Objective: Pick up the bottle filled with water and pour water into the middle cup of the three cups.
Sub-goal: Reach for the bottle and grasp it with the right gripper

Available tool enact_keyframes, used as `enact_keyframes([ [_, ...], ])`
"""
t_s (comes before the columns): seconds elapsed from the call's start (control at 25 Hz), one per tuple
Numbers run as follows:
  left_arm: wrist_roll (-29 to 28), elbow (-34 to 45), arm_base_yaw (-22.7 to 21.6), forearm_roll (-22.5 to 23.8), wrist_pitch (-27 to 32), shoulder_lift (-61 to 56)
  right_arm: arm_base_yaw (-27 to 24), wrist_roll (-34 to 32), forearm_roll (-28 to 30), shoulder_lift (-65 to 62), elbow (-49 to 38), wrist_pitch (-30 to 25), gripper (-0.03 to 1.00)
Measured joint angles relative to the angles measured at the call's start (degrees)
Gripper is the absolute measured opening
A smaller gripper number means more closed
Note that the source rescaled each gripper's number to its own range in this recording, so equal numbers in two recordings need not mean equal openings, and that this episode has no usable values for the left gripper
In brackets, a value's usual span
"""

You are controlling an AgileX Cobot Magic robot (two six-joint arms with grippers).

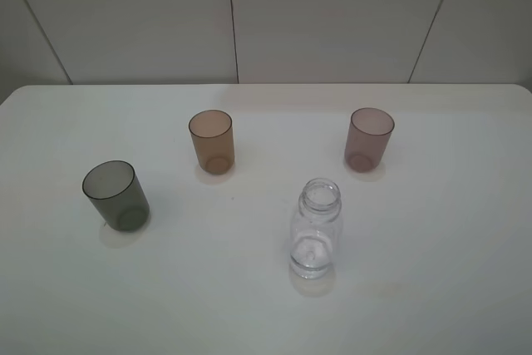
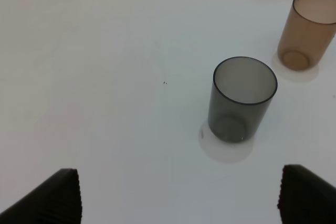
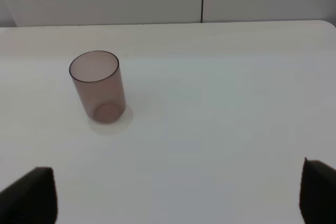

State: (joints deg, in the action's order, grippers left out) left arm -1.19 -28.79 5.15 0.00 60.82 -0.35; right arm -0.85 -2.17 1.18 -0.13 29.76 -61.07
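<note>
The clear bottle (image 1: 316,229) stands upright and uncapped on the white table, in front of the cups. The orange-brown middle cup (image 1: 211,141) stands behind it to the left; it also shows in the left wrist view (image 2: 306,31). The dark grey cup (image 1: 116,195) is at the left and shows in the left wrist view (image 2: 240,99). The mauve-pink cup (image 1: 368,140) is at the right and shows in the right wrist view (image 3: 98,86). Neither gripper shows in the exterior view. My left gripper (image 2: 178,198) and right gripper (image 3: 178,192) are open and empty, apart from all objects.
The white table (image 1: 449,230) ends at a tiled wall (image 1: 332,14) behind the cups. The table's rounded back corners show at the far left and far right.
</note>
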Motion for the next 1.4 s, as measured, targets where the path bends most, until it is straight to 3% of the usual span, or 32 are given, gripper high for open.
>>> enact_keyframes([
  [0.68, 0.0, 0.0, 0.0, 0.0, 0.0, 0.0, 0.0, 0.0, -0.1, 0.4, 0.0, 0.0, 1.0],
  [0.96, 0.0, 0.0, 0.0, 0.0, 0.0, 0.0, 0.1, 0.0, -10.0, 16.0, 1.6, 2.9, 1.0],
  [1.12, 0.0, 0.0, 0.0, 0.0, 0.0, 0.0, 5.1, 0.0, -11.5, 26.4, 4.2, 9.0, 1.0],
  [1.24, 0.0, 0.0, 0.0, 0.0, 0.0, 0.0, 10.8, 0.0, -8.7, 33.1, 6.1, 14.3, 1.0],
  [1.4, 0.0, 0.0, 0.0, 0.0, 0.0, 0.0, 19.5, 0.0, -4.8, 38.2, 5.7, 17.4, 1.0],
])
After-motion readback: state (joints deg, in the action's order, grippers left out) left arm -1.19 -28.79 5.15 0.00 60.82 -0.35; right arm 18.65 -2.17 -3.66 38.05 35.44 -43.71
